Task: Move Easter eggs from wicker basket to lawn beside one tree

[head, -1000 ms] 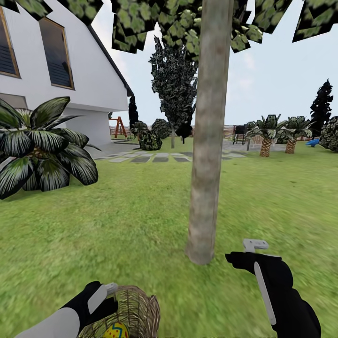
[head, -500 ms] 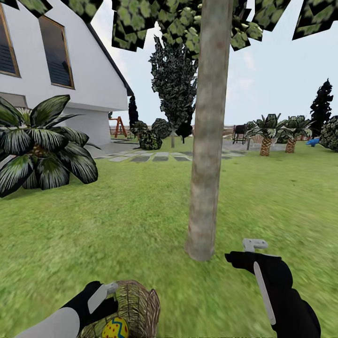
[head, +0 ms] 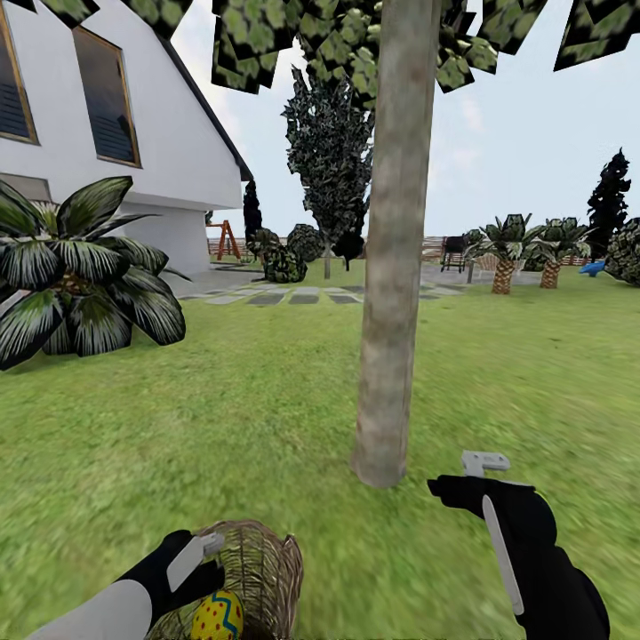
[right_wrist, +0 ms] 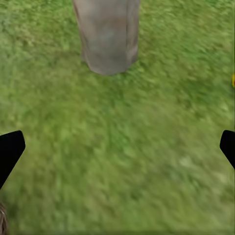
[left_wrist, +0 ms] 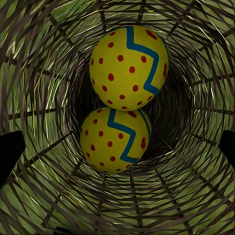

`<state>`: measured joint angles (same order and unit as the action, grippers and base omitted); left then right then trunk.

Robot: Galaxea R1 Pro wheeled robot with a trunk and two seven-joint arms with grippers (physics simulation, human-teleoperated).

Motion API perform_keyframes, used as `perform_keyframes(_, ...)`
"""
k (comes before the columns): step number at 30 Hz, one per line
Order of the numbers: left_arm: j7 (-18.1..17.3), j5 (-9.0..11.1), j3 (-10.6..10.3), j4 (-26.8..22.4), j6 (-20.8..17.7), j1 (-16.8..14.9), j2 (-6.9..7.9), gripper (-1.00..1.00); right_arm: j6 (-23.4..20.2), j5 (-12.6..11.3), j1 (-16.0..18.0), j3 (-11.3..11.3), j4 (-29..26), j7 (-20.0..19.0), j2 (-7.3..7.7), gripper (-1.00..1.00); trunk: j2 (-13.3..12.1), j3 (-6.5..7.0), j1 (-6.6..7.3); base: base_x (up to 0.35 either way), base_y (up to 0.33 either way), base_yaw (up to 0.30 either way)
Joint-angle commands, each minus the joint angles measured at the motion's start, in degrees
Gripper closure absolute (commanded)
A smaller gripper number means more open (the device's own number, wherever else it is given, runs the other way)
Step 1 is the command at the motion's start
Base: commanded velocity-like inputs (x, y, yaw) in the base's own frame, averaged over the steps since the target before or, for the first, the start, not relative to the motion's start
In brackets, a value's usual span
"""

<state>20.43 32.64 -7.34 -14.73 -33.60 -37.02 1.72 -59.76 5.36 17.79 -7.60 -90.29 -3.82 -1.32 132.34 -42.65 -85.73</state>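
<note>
Easter eggs: two are visible inside the wicker basket (left_wrist: 44, 196) in the left wrist view, an upper egg (left_wrist: 129, 67) and a lower egg (left_wrist: 116, 139), touching each other where their rounded sides meet; both are yellow with a blue-green zigzag band and red dots, and the zigzag on each runs roughly along the length of the egg. Whether a third egg lies beneath or behind them cannot be told. In the head view one egg (head: 218, 616) shows in the mouth of the basket (head: 262, 569), which is tipped with its opening toward the camera at the lower edge of the picture, on or just above the lawn (head: 222, 418). One tree (head: 391, 267) with a bare grey-brown trunk stands upright on the grass just beyond the basket and between the two arms; its base also appears in the right wrist view (right_wrist: 107, 34). The left gripper (head: 204, 556) sits at the basket's rim, its fingers on either side of the opening; the dark fingertips (left_wrist: 10, 152) appear at both sides of the basket's interior, spread wide. The right gripper (right_wrist: 117, 147) hangs above bare grass near the trunk, its fingers wide apart and holding nothing. A house (head: 107, 133) and a palm-like shrub (head: 80, 276) stand at left.
</note>
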Motion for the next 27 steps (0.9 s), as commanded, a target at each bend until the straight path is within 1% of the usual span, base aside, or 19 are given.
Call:
perform_keyframes(1,0.41,0.61,-0.46,-0.15,-0.24,-0.02,0.04,-1.00,-0.24,0.52,0.05,-0.19,-0.09,-0.40,0.03,-1.00,0.45,-0.25,-0.21,0.000,0.000,0.000)
perform_keyframes(6,0.41,0.53,-0.54,-1.04,-0.29,-0.09,0.04,-1.00,-0.24,0.56,-0.01,-0.63,-0.16,-0.40,0.93,-1.00,2.45,-1.15,-1.31,0.000,0.000,0.000)
perform_keyframes(12,0.56,0.41,-0.56,-2.87,-0.91,-0.13,0.05,-1.00,-0.24,0.60,-0.03,-0.55,-0.11,-0.40,1.28,-1.00,4.86,-2.23,-2.63,0.000,0.000,0.000)
perform_keyframes(17,0.64,0.36,-0.54,-3.63,-3.76,-0.85,0.04,-1.00,-0.24,0.63,-0.04,-0.42,-0.07,-0.40,1.31,-1.00,6.86,-3.12,-3.73,0.000,0.000,0.000)
perform_keyframes(27,0.89,0.35,-0.42,-3.87,-7.03,-2.56,0.11,-1.00,-0.24,0.70,-0.04,-0.24,0.02,-0.40,1.23,-1.00,10.87,-4.92,-5.93,0.000,0.000,0.000)
